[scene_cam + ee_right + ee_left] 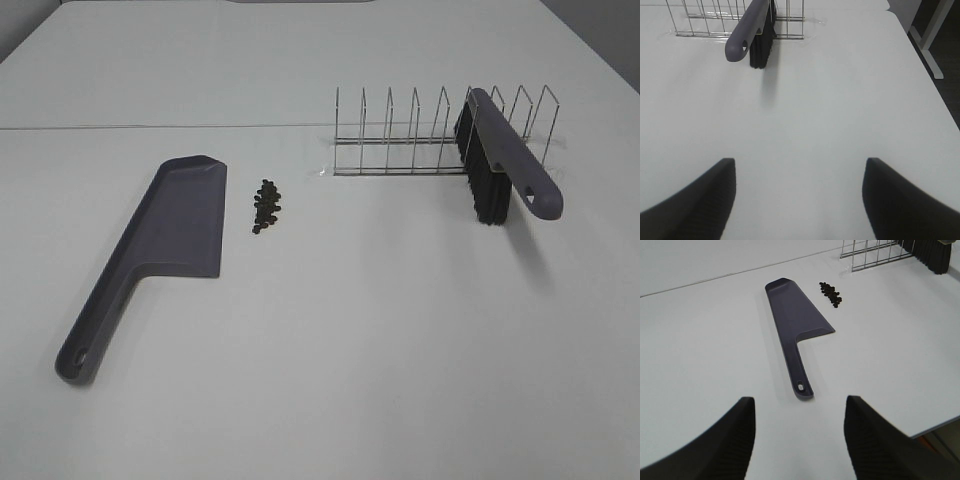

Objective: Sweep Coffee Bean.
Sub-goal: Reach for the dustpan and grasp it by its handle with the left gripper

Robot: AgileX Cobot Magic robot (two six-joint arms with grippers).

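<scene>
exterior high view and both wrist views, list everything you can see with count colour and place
grey plastic long-handled dustpan: one, grey, flat on the table's left side, handle toward the front
dark brown oval coffee beans: one small heap, too many to count exactly, dark brown, just right of the dustpan's blade, apart from it
silver wire rack: one, silver, at the back right
grey-handled brush with black bristles: one, grey and black, resting in the rack's right part, bristles down, handle end sticking out front
white table: one, white, under everything
left pincer: one, black, open and holding nothing, above the table short of the dustpan handle
right pincer: one, black, open and holding nothing, above bare table, facing the brush
</scene>
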